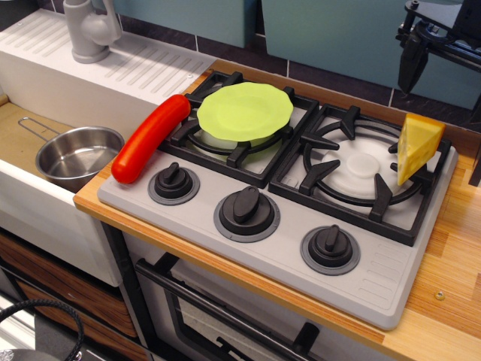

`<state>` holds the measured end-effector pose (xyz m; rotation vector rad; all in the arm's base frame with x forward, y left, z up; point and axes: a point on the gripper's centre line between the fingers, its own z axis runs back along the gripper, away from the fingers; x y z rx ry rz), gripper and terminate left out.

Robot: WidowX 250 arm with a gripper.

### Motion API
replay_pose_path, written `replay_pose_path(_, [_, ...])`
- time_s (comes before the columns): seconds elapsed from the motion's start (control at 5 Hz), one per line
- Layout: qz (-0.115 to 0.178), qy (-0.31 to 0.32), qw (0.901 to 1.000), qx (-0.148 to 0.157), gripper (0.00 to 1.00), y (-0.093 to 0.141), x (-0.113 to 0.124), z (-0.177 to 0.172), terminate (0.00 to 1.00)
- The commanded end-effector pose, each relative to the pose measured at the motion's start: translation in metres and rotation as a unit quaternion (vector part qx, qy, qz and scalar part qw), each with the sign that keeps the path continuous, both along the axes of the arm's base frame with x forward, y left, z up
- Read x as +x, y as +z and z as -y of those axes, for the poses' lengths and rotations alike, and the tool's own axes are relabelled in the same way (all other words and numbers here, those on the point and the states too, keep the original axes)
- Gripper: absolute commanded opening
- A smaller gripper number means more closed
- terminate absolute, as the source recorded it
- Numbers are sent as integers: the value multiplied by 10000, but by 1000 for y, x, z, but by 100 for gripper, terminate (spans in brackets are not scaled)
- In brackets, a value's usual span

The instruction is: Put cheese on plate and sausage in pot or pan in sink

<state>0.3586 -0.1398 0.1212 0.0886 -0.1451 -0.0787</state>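
Observation:
The yellow cheese (pixel 418 147) wedge stands tilted on the right burner's grate, at its far right edge. The lime-green plate (pixel 245 111) lies on the left burner. The red sausage (pixel 150 138) lies slanted on the stove's left edge, one end by the plate. The steel pot (pixel 79 156) stands empty in the sink (pixel 22 135), its wire handle pointing left. My black gripper (pixel 443 98) hangs at the top right, above and behind the cheese. One finger (pixel 409 68) points down and the other is partly cut off by the frame edge. The fingers stand apart and hold nothing.
A grey tap (pixel 89 30) stands on the ribbed white drainboard (pixel 143 68) behind the sink. Three black knobs (pixel 246 205) line the stove's front. A wooden counter (pixel 451 263) runs along the right. An oven door (pixel 225 316) is below.

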Motion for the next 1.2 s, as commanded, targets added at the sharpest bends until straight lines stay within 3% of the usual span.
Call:
replay_pose_path(0.0, [0,0,10000,0,100,0,0,0,0])
replay_pose_path(0.8, [687,-196,9973,-157,100,-40,1,-15,0])
replay_pose_path(1.0, [745,-209,9968,-213,100,-47,2,-15,0])
